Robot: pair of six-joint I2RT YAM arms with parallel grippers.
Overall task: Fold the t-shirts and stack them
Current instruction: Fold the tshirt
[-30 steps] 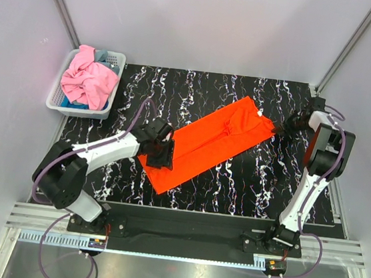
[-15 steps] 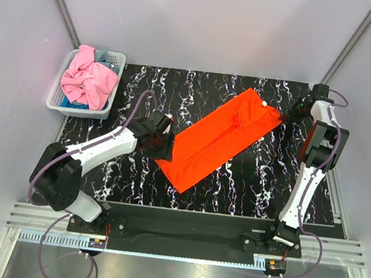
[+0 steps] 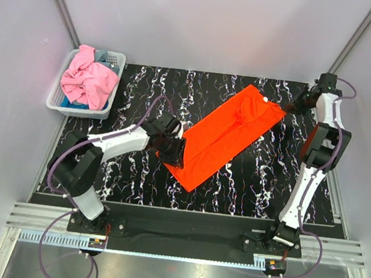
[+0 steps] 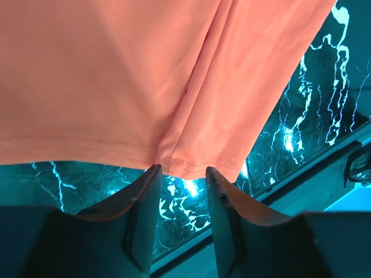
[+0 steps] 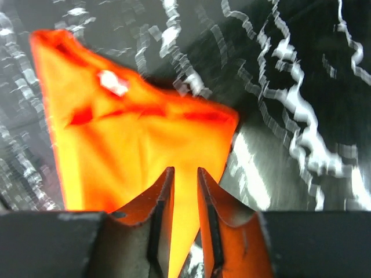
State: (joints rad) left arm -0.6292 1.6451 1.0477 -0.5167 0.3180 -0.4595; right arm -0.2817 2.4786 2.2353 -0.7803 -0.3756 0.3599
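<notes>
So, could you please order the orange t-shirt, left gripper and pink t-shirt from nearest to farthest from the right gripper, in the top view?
1. orange t-shirt, its far corner just by the right gripper.
2. left gripper, at the shirt's near left end.
3. pink t-shirt, in the basket at the far left.

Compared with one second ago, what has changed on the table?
The left claw and the right claw, each gripping an end of the orange shirt, carried it rightward and toward the far edge. Both then let go of it. The basket and the pink shirt in it stayed put.
</notes>
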